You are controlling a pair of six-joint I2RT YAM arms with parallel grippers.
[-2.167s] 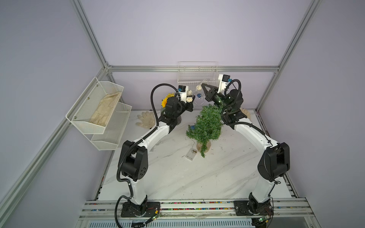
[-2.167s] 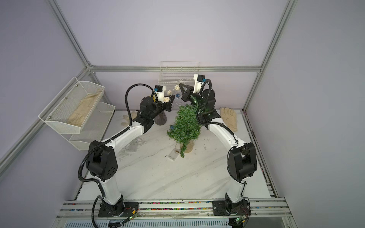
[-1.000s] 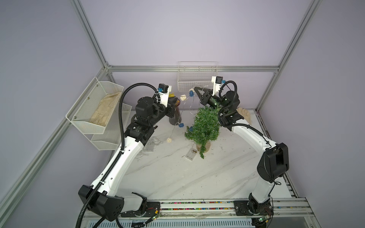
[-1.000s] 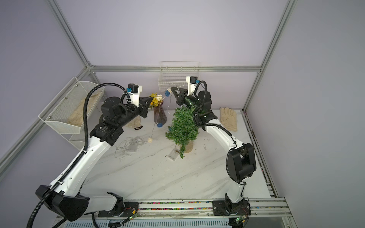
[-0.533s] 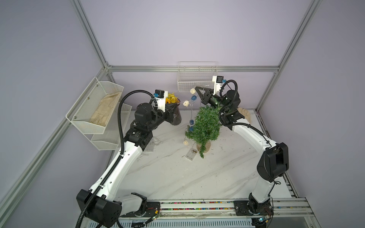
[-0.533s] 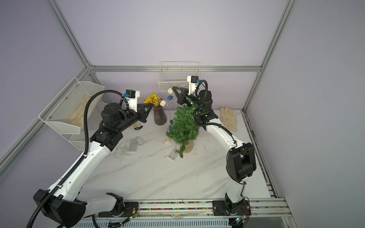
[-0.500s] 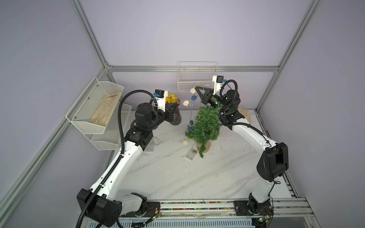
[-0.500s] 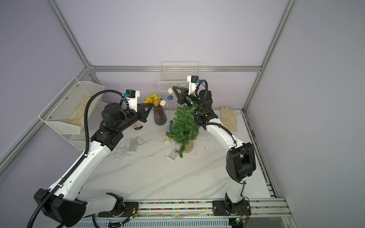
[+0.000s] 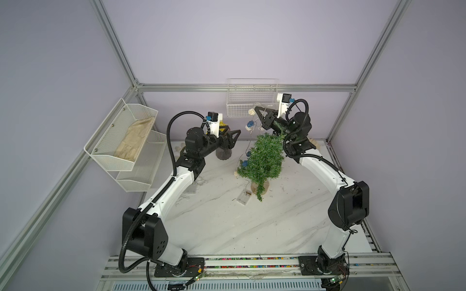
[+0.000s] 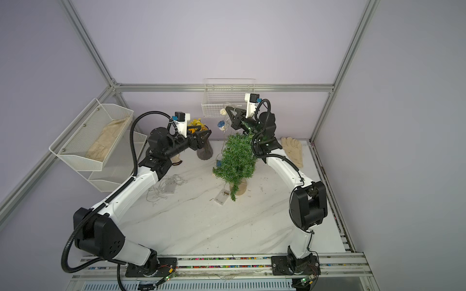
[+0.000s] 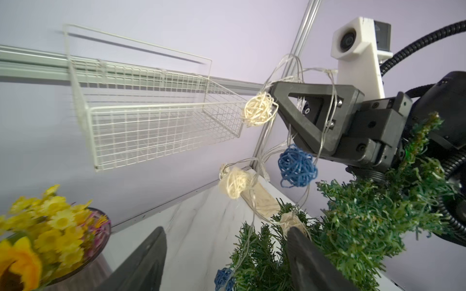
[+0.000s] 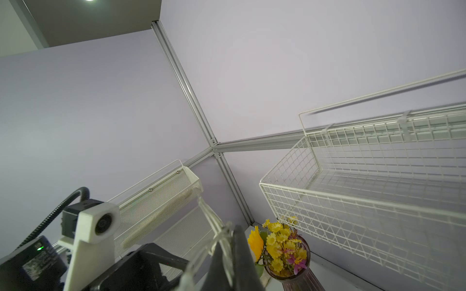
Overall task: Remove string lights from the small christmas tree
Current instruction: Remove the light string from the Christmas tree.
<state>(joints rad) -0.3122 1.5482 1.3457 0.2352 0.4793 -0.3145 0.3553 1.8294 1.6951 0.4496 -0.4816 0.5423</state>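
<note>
Pinched in the right pincer (image 9: pixel 257 110) above the small christmas tree (image 9: pixel 264 156) — the string lights (image 11: pixel 297 166), draped down its branches toward the surface (image 9: pixel 227 226). Left pincer (image 9: pixel 233 132) spread, empty — arm sticker (image 12: pixel 32 264) unreadable.

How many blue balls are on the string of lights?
3. One blue ball hangs below the right claw; two more hang by the tree's edge. Others may hide in the branches.

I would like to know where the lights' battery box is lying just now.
In both top views the battery box lies flat on the table, just left of the base of the tree, near its drooping tip.
</note>
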